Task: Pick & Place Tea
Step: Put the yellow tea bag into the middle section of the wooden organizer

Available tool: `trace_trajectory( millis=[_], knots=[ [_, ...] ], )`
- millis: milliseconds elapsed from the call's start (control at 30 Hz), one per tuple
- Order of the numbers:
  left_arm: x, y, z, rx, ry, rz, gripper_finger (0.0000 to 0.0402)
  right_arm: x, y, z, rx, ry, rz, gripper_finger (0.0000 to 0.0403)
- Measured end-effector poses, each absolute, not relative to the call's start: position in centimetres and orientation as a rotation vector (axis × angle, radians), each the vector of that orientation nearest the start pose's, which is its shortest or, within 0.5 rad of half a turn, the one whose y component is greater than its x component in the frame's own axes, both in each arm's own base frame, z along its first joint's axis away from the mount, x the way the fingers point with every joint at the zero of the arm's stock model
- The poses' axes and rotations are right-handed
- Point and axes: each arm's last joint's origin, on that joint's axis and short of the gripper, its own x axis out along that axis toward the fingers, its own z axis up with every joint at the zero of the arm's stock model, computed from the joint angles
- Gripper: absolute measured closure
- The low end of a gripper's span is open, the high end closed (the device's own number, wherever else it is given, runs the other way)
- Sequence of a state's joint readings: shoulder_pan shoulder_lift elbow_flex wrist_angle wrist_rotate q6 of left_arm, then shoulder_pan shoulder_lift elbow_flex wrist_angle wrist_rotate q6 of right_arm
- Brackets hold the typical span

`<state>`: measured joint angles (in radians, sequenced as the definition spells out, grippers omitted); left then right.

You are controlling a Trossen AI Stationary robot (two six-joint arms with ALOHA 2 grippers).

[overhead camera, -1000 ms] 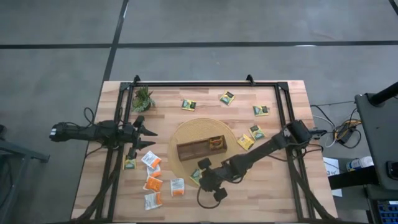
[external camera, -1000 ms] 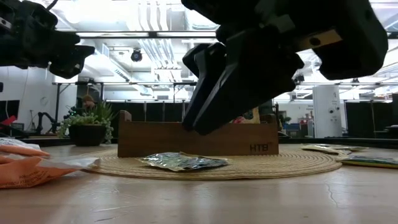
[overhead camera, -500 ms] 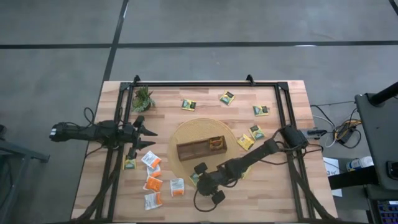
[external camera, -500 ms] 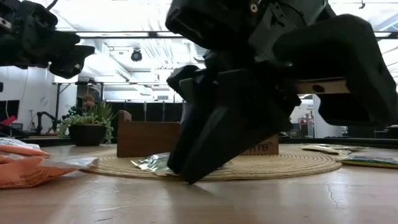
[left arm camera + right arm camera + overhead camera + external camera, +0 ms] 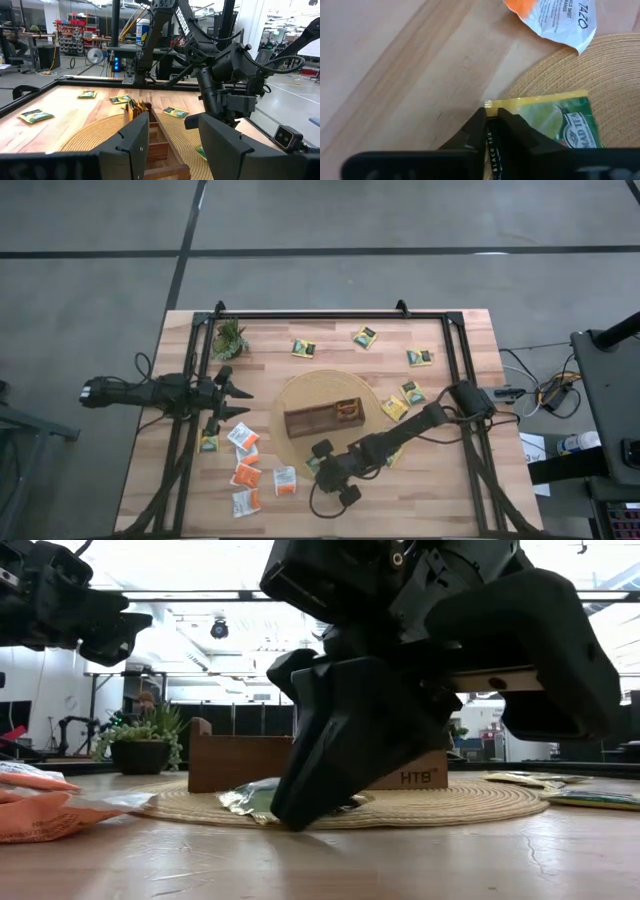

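Observation:
My right gripper (image 5: 318, 463) reaches in from the table's right and is down at the near edge of the round woven mat (image 5: 300, 392). It is shut on a yellow and green tea sachet (image 5: 555, 122) that lies there. The brown divided tray (image 5: 322, 420) sits on the mat with sachets in its right compartment. Orange and white sachets (image 5: 246, 474) lie left of the mat, and yellow-green ones (image 5: 303, 348) are scattered toward the far and right sides. My left gripper (image 5: 238, 401) is open and waits above the table's left side. My right gripper pinches the sachet's yellow edge (image 5: 496, 104), near a corner, between its two fingers (image 5: 479, 125). The fingers (image 5: 300, 795) slant down from above and from the table's right. The sachet (image 5: 245, 802) lies flat, its far part on the mat and its held edge at the mat's rim.
A small potted plant (image 5: 229, 340) stands at the far left. A white and orange sachet (image 5: 555, 20) lies on the wood close to my right gripper. Black frame rails (image 5: 330, 314) run along the far, left and right sides. Bare wood shows at the near right.
My right gripper has moved down onto the sachet at the mat's near edge. Its fingers now stand on the sachet. My left arm has kept still.

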<state>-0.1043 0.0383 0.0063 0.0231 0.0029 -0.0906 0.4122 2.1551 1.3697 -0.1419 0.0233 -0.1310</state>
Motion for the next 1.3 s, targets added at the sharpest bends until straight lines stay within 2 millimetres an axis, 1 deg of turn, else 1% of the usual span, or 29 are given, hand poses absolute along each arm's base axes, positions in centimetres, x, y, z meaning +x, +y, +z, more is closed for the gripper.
trace_trajectory(
  millis=[67,167,400,667,933,1300],
  knots=[
    [9.9,-1.0,16.5,-0.09,0.014,-0.106,0.0235,40.3,17.5,11.5,-0.322,0.89,0.418,0.0387],
    [9.9,-1.0,16.5,-0.09,0.014,-0.106,0.0235,40.3,17.4,11.5,-0.322,0.891,0.415,0.0393],
    [9.9,-1.0,16.5,-0.09,0.014,-0.107,0.0235,40.4,17.4,11.8,-0.322,0.885,0.412,0.0394],
    [9.9,-1.0,16.5,-0.09,0.014,-0.106,0.0235,41.1,17.8,13.5,-0.312,0.835,0.414,0.0394],
    [9.9,-1.0,16.5,-0.09,0.014,-0.107,0.0235,41.1,18.1,14.4,-0.292,0.815,0.41,0.0394],
    [9.9,-1.0,16.5,-0.09,0.014,-0.107,0.0235,41.1,18.3,15.0,-0.341,0.79,0.317,0.0394]
  ],
)
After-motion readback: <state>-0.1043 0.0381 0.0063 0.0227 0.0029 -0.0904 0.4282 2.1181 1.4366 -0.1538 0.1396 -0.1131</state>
